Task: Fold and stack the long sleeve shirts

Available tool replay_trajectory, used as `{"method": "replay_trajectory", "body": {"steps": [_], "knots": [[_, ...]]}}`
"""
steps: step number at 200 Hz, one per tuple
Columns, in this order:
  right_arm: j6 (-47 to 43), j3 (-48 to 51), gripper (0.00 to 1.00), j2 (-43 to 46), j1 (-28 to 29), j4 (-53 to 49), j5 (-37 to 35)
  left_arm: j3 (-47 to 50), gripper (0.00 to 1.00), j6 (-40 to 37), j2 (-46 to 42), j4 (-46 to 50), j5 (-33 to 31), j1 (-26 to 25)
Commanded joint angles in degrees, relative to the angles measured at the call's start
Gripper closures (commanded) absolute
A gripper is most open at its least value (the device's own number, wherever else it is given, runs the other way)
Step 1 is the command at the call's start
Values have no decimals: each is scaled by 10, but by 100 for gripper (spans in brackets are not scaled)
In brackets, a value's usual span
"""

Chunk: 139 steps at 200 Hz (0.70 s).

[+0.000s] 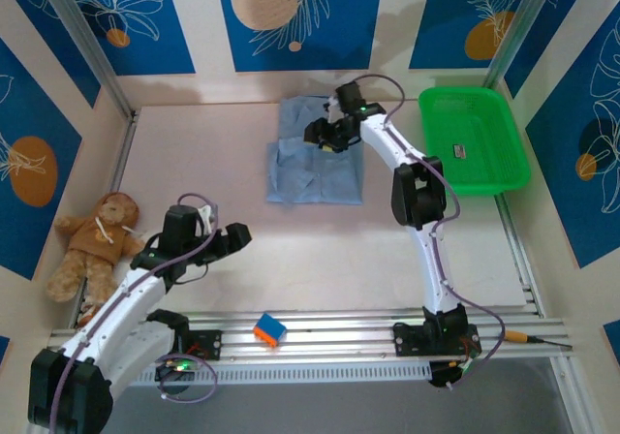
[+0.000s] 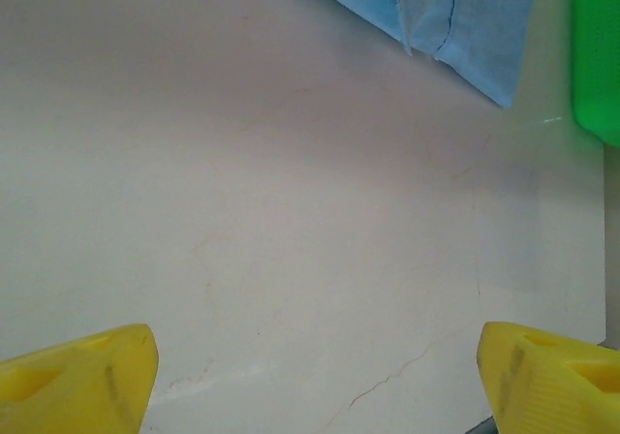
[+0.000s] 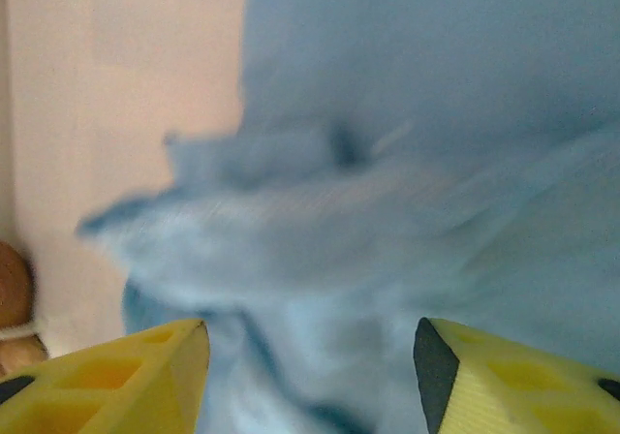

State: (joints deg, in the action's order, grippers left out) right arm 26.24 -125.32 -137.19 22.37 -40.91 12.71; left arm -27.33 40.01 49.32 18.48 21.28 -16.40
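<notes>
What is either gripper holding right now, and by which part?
Nothing is held. The left gripper is open over the table; the right gripper stands open above the light blue shirt, with no cloth pinched.

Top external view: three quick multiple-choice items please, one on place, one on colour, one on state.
1. Where does the light blue shirt lie?
A) on the far side of the table, left of the green basket
B) inside the basket
C) hanging off the table's near edge

2. What colour is the teddy bear?
A) brown
B) white
C) pink

3. The left arm's jaws are:
A) shut on the shirt
B) shut, empty
C) open over bare table

Answers:
1. A: the overhead view shows the shirt on the tabletop, apart from the basket.
2. A: its fur is plainly brown.
3. C: in the left wrist view the yellow fingertips stand wide apart with bare table between them.
</notes>
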Motion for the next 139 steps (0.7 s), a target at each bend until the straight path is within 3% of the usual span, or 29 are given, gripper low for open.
{"method": "replay_trajectory", "body": {"steps": [1, 66, 139], "knots": [[-108, 57, 39, 95, 84, -58, -102, -46, 12, -31, 6, 1, -22, 5], [-185, 148, 40, 102, 203, -64, -283, -177, 2, -151, -64, 113, -109, 13], [-215, 165, 44, 84, 242, -74, -358, -246, 0, -224, -162, 206, -167, 14]]}}
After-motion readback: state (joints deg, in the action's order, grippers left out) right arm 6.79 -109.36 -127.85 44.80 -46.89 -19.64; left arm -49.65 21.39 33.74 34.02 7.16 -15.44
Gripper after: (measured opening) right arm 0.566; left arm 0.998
